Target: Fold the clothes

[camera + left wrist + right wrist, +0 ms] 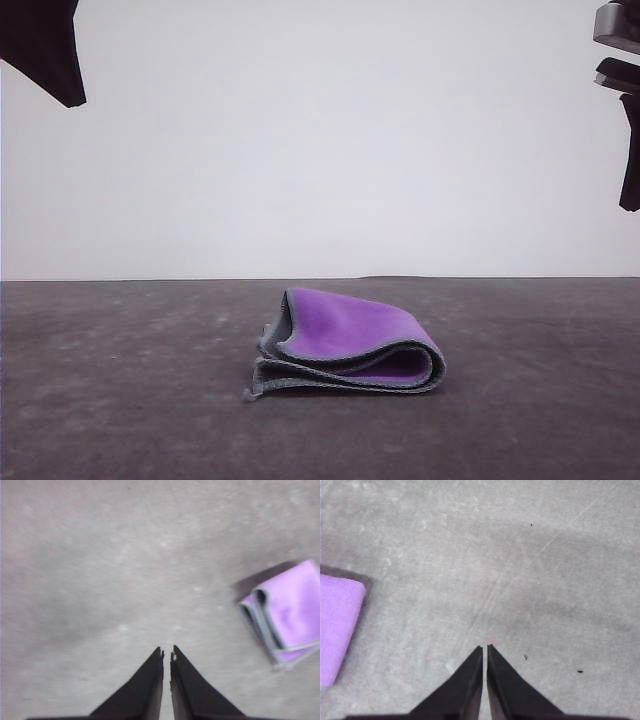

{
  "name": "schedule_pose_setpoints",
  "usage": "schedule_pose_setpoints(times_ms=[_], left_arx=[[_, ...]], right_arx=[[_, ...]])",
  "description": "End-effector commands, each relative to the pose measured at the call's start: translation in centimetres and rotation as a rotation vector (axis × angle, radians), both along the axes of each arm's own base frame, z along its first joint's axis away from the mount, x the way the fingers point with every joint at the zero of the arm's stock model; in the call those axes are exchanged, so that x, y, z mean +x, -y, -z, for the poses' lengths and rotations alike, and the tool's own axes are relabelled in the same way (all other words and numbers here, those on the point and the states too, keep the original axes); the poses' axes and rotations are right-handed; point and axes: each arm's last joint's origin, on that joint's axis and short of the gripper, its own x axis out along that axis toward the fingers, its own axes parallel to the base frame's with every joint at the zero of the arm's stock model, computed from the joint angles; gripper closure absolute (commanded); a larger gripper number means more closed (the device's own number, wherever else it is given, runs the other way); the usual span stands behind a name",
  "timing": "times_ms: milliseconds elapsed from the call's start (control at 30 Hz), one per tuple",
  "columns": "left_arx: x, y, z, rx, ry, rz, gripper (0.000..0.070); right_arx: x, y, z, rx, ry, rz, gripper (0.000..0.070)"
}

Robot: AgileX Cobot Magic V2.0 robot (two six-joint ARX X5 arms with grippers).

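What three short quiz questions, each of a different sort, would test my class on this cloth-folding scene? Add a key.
1. True or false: the left gripper is clamped on the cloth.
2. Which colour faces up on the folded cloth? A) purple B) yellow C) white
3. Fill in: the cloth lies on the dark grey ____.

Key:
1. False. In the wrist views the left gripper and the right gripper are both shut on nothing, above bare table and apart from the cloth.
2. A. Purple faces up, with the grey hem along the edges.
3. table
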Motion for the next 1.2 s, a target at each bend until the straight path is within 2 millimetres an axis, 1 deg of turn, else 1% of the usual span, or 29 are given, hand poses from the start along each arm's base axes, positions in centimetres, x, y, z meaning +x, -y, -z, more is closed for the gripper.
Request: schedule_pose_setpoints(times_ms=[0, 33, 100, 167, 233, 300, 433, 533, 600, 700, 800, 867, 967, 1167], left_arx=[[-0.3, -0.3, -0.7, 0.034, 0.049, 0.029, 0.0683], [-0.5, -0.5, -0.9, 0.031, 0.06, 0.018, 0.0683], [-1.3, -1.3, -1.7, -0.018, 0.109, -0.064, 0.0683], [-2.1, -2.1, -2.1, -0.087, 0.168, -0.147, 0.0683], [-2.9, -2.9, -1.9, -0.145, 0.24, -0.212, 0.0683], [-4.0, -3.7, -1.0, -0.178, 0.324, -0.246, 0.0683], [-6.5, -4.6, 1.8, -0.199, 0.421, -0.27, 0.0683], [-8.4, -5.3, 4.8, -0.188, 0.446, -0.313, 0.0683], [-9.5, -5.8, 7.2, -0.177, 0.454, -0.356, 0.0683], [-10.9, -6.3, 10.6, -0.179, 0.487, -0.406, 0.0683], [-12.2, -6.5, 13.2, -0.187, 0.528, -0.417, 0.0683], [-12.8, -6.6, 14.6, -0.194, 0.556, -0.424, 0.0683], [-13.4, -6.7, 16.0, -0.198, 0.583, -0.429, 0.0683], [-14.0, -6.7, 17.7, -0.202, 0.608, -0.43, 0.0683]], right_arx=[[0.3, 0.0, -0.3, -0.004, 0.017, -0.004, 0.0691], [0.3, 0.0, -0.3, -0.003, 0.018, -0.004, 0.0691], [0.3, 0.0, -0.3, -0.003, 0.019, -0.004, 0.0691], [0.3, 0.0, -0.3, -0.004, 0.019, -0.004, 0.0691], [0.3, 0.0, -0.3, -0.003, 0.019, -0.004, 0.0691], [0.3, 0.0, -0.4, -0.003, 0.019, -0.004, 0.0691], [0.3, 0.0, -0.4, -0.003, 0.019, -0.004, 0.0692], [0.3, 0.0, -0.4, -0.003, 0.019, -0.004, 0.0691], [0.3, 0.0, -0.4, -0.004, 0.02, -0.005, 0.0691], [0.3, 0.0, -0.4, -0.004, 0.02, -0.005, 0.0692], [0.3, 0.0, -0.4, -0.003, 0.019, -0.004, 0.0691], [0.3, 0.0, -0.4, -0.003, 0.019, -0.004, 0.0692], [0.3, 0.0, -0.4, -0.003, 0.019, -0.004, 0.0691], [0.3, 0.0, -0.4, -0.003, 0.019, -0.004, 0.0692]])
